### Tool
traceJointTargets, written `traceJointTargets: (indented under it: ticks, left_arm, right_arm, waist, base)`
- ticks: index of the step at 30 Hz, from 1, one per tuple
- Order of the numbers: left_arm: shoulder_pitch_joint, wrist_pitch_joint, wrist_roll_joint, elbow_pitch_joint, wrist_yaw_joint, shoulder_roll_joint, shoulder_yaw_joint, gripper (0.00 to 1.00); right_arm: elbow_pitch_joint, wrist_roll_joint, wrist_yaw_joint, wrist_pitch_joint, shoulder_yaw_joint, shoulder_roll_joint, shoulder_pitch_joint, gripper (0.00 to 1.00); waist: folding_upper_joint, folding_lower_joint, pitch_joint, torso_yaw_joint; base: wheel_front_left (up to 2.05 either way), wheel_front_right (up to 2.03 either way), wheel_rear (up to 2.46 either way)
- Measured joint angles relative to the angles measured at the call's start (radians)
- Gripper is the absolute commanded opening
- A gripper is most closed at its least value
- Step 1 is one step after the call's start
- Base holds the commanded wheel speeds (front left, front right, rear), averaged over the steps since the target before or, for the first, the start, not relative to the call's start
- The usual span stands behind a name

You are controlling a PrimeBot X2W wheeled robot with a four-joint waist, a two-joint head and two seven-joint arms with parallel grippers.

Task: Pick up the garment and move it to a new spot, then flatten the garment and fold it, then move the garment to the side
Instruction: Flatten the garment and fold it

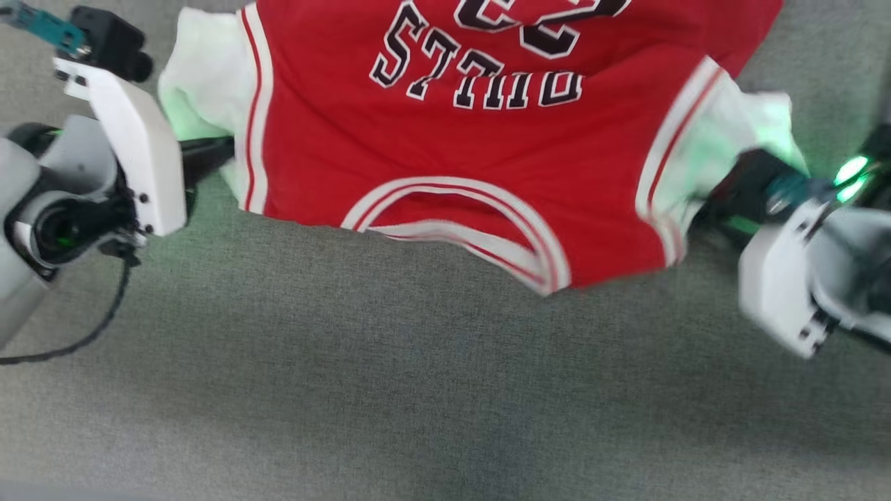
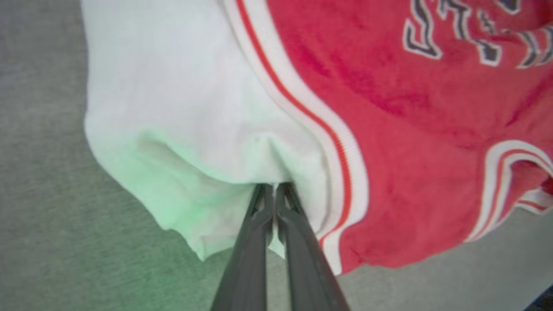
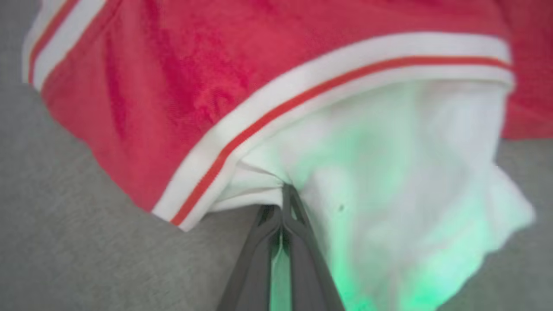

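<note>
The red jersey-style T-shirt (image 1: 445, 160) has white short sleeves. White bands carrying a thin red stripe trim its armholes and neckline. Its block lettering is black with a white outline. A green glow tints both sleeves. The plain woven surface (image 1: 418, 390) is mottled grey. The long fingers of the left gripper (image 2: 274, 188) and of the right gripper (image 3: 283, 203) are dark grey.

Item 1: grey surface (image 1: 431, 390). Fine woven, felt-like texture, mottled grey. Covers lower half of head view, 3 through 6 to 9 o'clock. Faint green tint at 7 o'clock in left wrist view.
Item 2: pale strip (image 1: 62, 492). Head view, bottom edge, 7 o'clock.
Item 3: dark object (image 2: 545, 301). Left wrist view, 4 o'clock corner, unidentifiable.
</note>
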Motion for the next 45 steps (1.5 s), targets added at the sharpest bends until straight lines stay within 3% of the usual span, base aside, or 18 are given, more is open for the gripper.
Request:
traceJointTargets:
  ticks: [10, 16, 22, 24, 29, 32, 38, 45]
  left_arm:
    - [0.091, -0.227, -0.134, -0.3, -0.003, 0.08, 0.145, 0.0]
    - [0.157, -0.268, -0.159, -0.526, -0.003, 0.142, 0.207, 0.0]
    - [0.191, -0.339, -0.203, -0.649, -0.003, 0.147, 0.319, 0.0]
    - [0.198, -0.353, -0.195, -0.626, -0.003, 0.128, 0.342, 0.0]
    - [0.19, -0.338, -0.162, -0.501, -0.003, 0.047, 0.343, 0.0]
    - [0.112, -0.337, -0.148, -0.358, -0.003, -0.035, 0.371, 0.0]
    - [-0.145, -0.368, -0.074, -0.005, -0.003, -0.171, 0.435, 0.0]
    - [-0.472, -0.529, 0.021, 0.312, -0.003, -0.32, 0.494, 0.0]
  right_arm:
    - [-0.028, -0.059, -0.01, -0.118, -0.332, 0.043, 0.16, 0.0]
    - [-0.15, -0.059, -0.01, -0.124, -0.605, 0.081, 0.302, 0.0]
    - [-0.284, -0.052, -0.01, -0.115, -0.877, 0.152, 0.394, 0.0]
    - [-0.282, -0.042, -0.01, -0.106, -0.897, 0.177, 0.399, 0.0]
    - [-0.173, -0.021, -0.013, -0.112, -0.805, 0.216, 0.314, 0.0]
    - [-0.056, -0.024, -0.013, -0.141, -0.725, 0.236, 0.149, 0.0]
    - [0.228, -0.073, -0.013, -0.229, -0.642, 0.34, -0.261, 0.0]
    - [0.572, -0.157, -0.013, -0.437, -0.703, 0.449, -0.681, 0.0]
  waist:
    - [0.0, 0.0, -0.131, -0.026]
    - [0.0, 0.0, -0.188, -0.052]
    - [0.0, 0.0, -0.172, -0.064]
    - [0.0, 0.0, -0.158, -0.067]
    - [0.0, 0.0, -0.125, -0.08]
    - [0.0, 0.0, -0.098, -0.092]
    - [0.0, 0.0, -0.047, -0.127]
    - [0.0, 0.0, -0.034, -0.161]
  base:
    - [0.0, 0.0, 0.0]
    - [0.0, 0.0, 0.0]
    - [0.0, 0.0, 0.0]
    - [0.0, 0.0, 0.0]
    - [0.0, 0.0, 0.0]
    - [0.0, 0.0, 0.0]
    - [0.0, 0.0, 0.0]
    - [0.0, 0.0, 0.0]
